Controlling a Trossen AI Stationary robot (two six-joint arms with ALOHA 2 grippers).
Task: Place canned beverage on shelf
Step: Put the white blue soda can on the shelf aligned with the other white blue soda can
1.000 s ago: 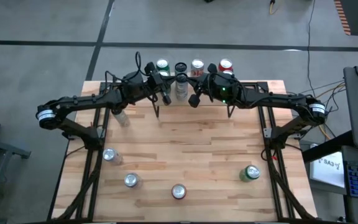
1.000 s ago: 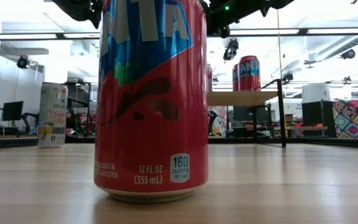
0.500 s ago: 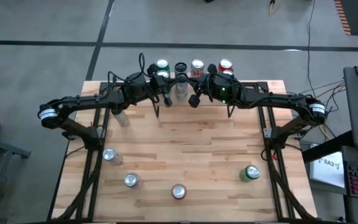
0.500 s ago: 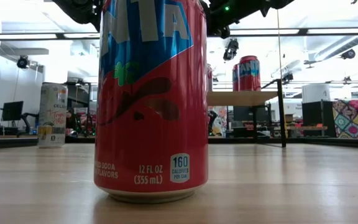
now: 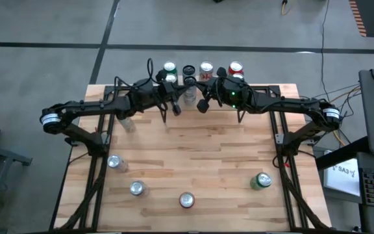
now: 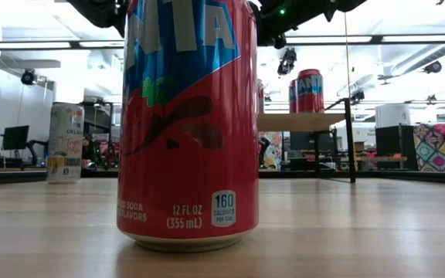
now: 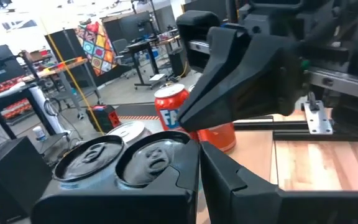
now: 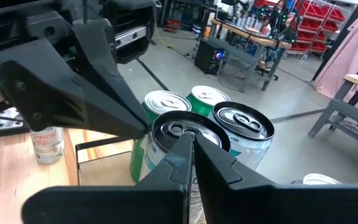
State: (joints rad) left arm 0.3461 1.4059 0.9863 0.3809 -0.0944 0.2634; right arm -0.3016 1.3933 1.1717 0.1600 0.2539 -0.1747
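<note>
**Both grippers closed and empty above the cans on the shelf**

The shelf stands at the far edge of the butcher-block table, and everything below is placed against it. In the high view it is crowded with upright cans: a green-rimmed can, a black-topped can, a silver-topped can and a red can along its far side, with more cans partly hidden under the arms on its near side. In the low view 2 red cans show on the wood top board, above the thin black legs.

The left gripper hangs over the near left part of the shelf, its fingers pressed together with nothing between them; its wrist camera looks down on 2 black can tops just past the fingertips and a red can beyond. The right gripper hangs over the near middle of the shelf, just beside the left one, fingers likewise closed and holding nothing, their tips directly above a black-rimmed can.

Well in front of the shelf, 4 cans stand on the table: 2 silver ones toward the left, a red one at the near edge and a green one toward the right. A white can stands near the shelf's left front corner.
</note>
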